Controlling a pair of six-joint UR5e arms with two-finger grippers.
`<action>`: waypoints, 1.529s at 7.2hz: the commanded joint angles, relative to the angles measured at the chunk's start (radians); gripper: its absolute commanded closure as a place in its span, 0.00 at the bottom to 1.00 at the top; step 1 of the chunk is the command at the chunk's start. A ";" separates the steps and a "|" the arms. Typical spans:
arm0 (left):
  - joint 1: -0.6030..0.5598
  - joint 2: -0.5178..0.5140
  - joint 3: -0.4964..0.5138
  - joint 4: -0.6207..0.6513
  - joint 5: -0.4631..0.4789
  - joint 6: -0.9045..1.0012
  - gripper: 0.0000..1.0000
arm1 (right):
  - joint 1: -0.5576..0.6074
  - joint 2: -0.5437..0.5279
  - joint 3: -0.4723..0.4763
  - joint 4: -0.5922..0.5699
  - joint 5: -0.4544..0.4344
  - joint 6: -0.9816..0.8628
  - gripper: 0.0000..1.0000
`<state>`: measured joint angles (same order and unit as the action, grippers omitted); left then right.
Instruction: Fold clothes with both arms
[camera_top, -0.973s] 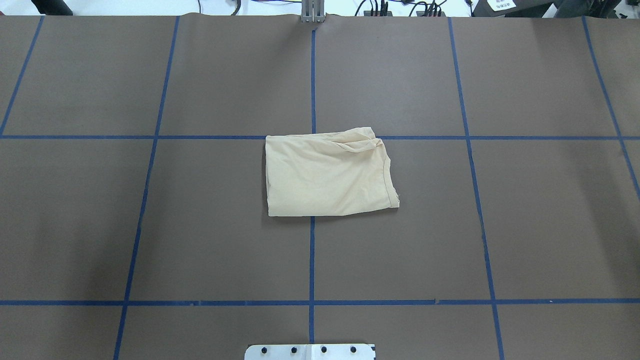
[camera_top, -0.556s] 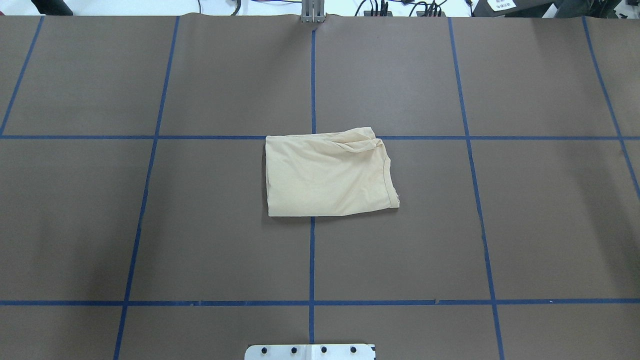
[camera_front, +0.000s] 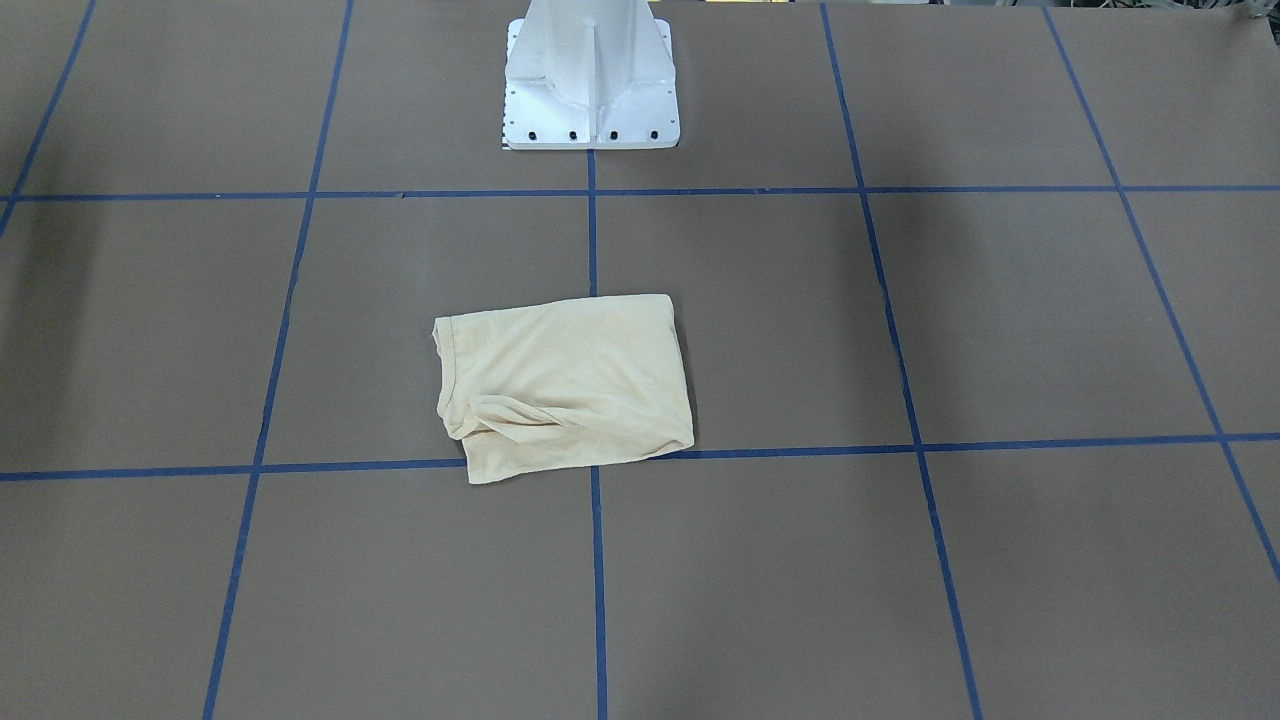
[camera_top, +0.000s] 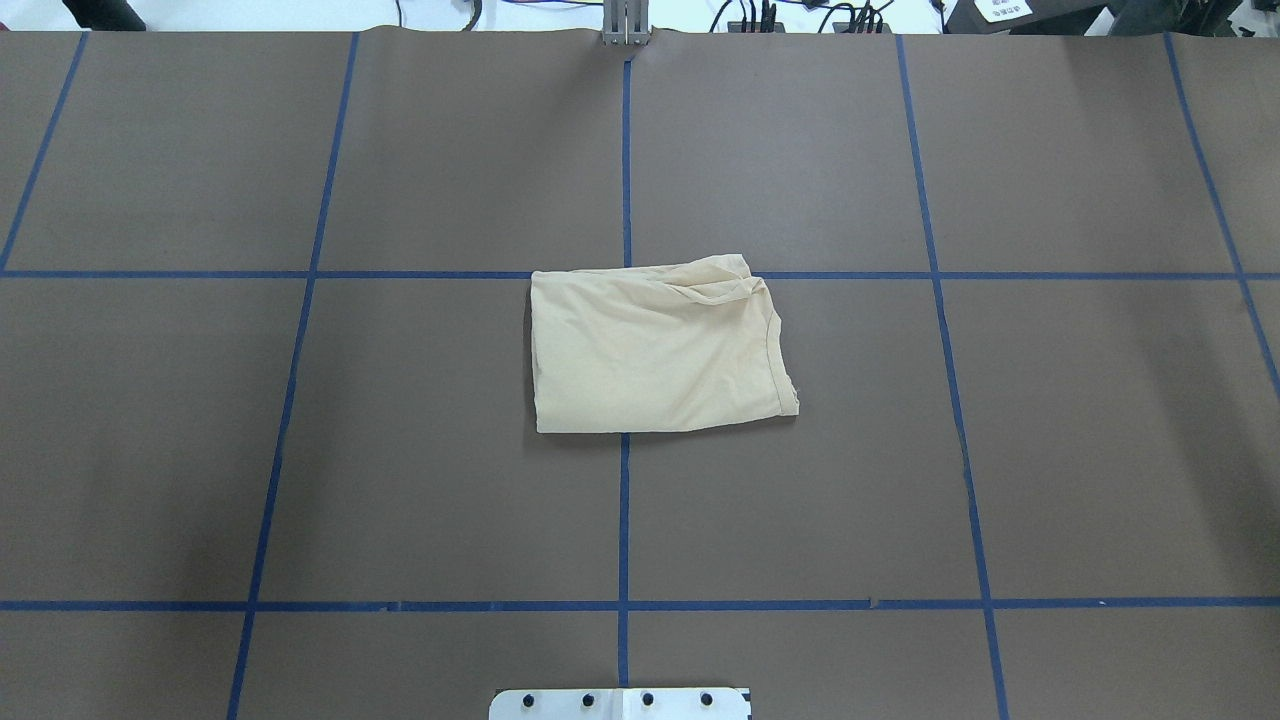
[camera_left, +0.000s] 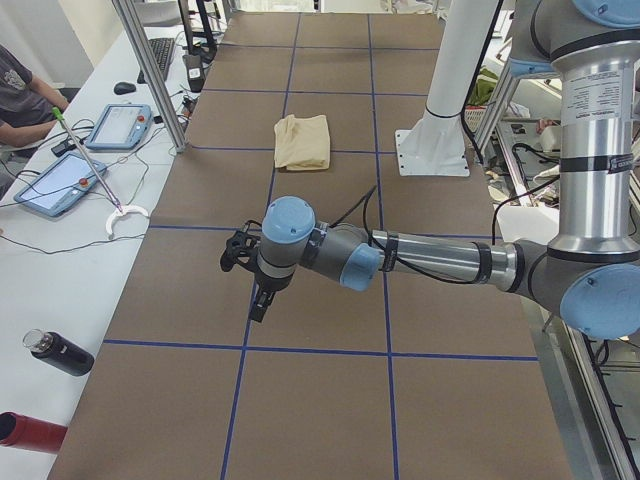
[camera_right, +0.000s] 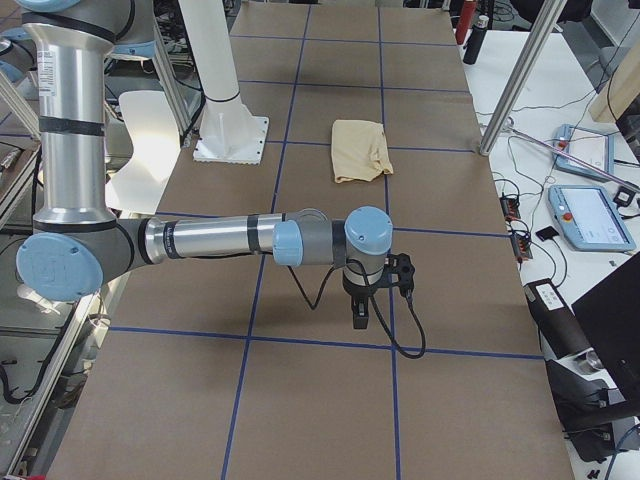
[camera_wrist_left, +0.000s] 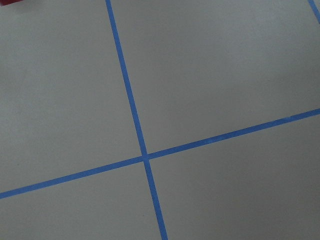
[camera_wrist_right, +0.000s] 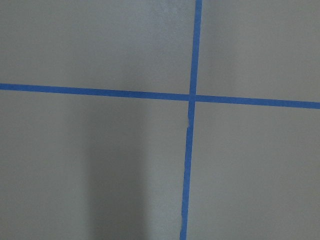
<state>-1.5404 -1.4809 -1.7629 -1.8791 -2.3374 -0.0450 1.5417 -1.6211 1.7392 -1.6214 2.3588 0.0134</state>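
The clothes (camera_top: 660, 345) are one pale cream shirt folded into a compact rectangle at the table's centre, with a bunched crease along its far edge. It also shows in the front-facing view as the clothes (camera_front: 565, 385), and far off in both side views (camera_left: 303, 140) (camera_right: 360, 150). No print or label shows. Both arms hang low over bare table, well away from the shirt. The left gripper (camera_left: 256, 308) and the right gripper (camera_right: 360, 318) point down; I cannot tell whether either is open or shut. Both wrist views hold only brown table and blue tape, save for a bit of something red in the left one's top left corner.
Blue tape lines (camera_top: 624, 520) grid the brown table. The white pedestal base (camera_front: 590, 90) stands at the robot's edge. A side bench carries tablets (camera_left: 115, 125), bottles (camera_left: 60, 352) and cables, with a seated person (camera_left: 20, 90).
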 joint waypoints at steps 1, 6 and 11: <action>0.000 0.001 -0.007 0.000 -0.002 0.001 0.00 | 0.000 -0.012 0.002 0.000 0.000 0.000 0.00; -0.001 0.007 0.002 -0.005 0.000 0.002 0.00 | 0.000 -0.022 0.006 0.000 -0.003 0.002 0.00; -0.001 0.007 -0.006 -0.005 0.000 0.001 0.00 | 0.000 -0.025 -0.010 0.044 -0.004 0.002 0.00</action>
<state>-1.5417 -1.4742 -1.7679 -1.8833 -2.3378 -0.0445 1.5417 -1.6467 1.7299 -1.5892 2.3535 0.0141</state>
